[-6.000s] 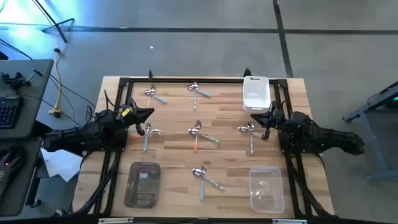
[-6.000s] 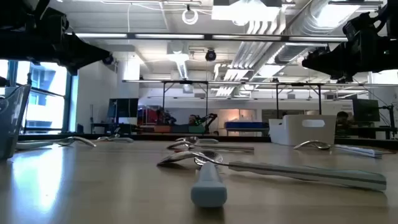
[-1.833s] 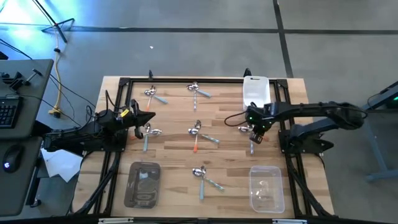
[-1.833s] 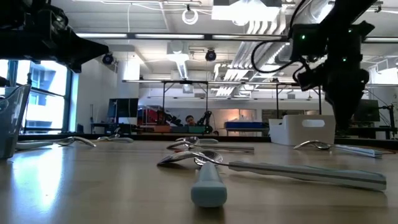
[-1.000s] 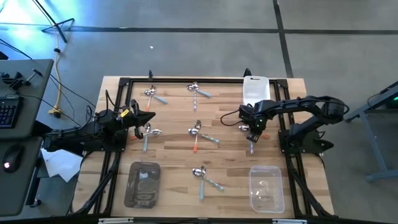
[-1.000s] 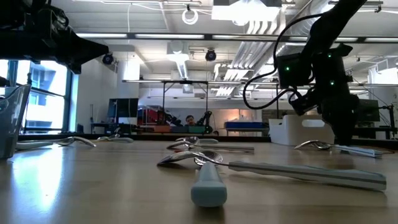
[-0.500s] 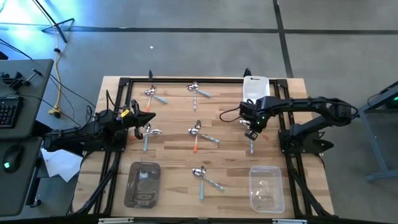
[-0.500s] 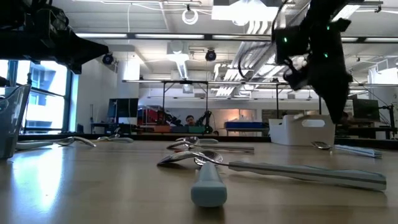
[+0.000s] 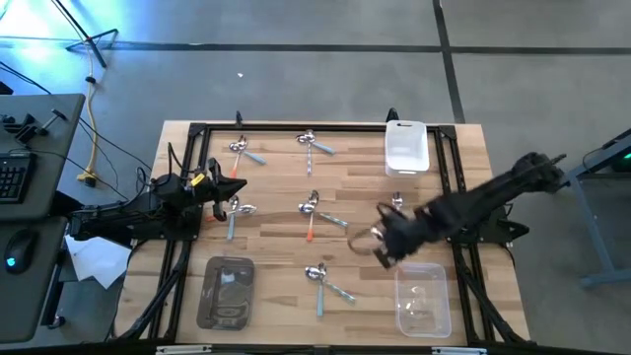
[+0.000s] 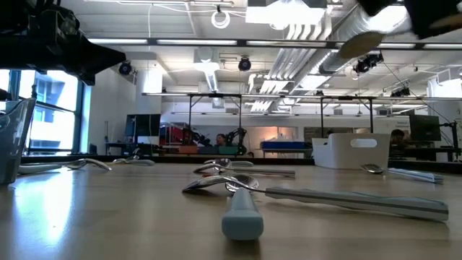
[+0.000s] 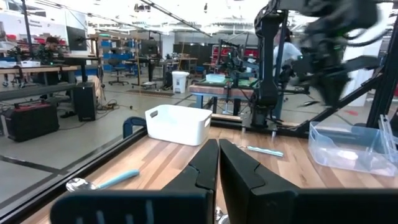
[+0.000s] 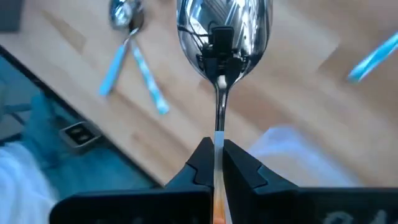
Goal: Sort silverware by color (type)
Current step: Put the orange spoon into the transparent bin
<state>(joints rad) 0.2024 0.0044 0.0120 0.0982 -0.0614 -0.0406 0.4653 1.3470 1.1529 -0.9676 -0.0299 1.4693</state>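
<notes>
Right arm: reaches from the worktop's right edge diagonally inward, stretched low and long, its wrist above the bare wood just inward of the clear tub (image 9: 423, 301).
Right gripper (image 9: 383, 242): jaws pinched on the thin neck of an orange-handled spoon (image 12: 222, 37), whose bowl sticks out ahead of the fingertips (image 12: 202, 157); the spoon is lifted clear of the worktop (image 9: 276, 232).
Held spoon, low view: only its bowl (image 10: 361, 43) shows near the top, high above the wood.
Left arm: lies folded along the left edge of the worktop, wrist pointing inward.
Left gripper (image 9: 237, 184): jaws closed together, nothing between them, poised high above the worktop near a spoon pair (image 9: 235, 209).
Spoons on the worktop: a pair at the far left (image 9: 243, 150); a pair at the far middle (image 9: 314, 143); a crossed group at the centre (image 9: 317, 211) with one orange handle; a pair at the near middle (image 9: 322, 279); one spoon (image 9: 396, 203) lying near the right gripper.
White tub (image 9: 406, 147): at the far right corner, upright.
Dark-tinted tub (image 9: 228, 291): near left corner.
Clear tub: near right corner, just beside the right gripper; contents cannot be made out.
</notes>
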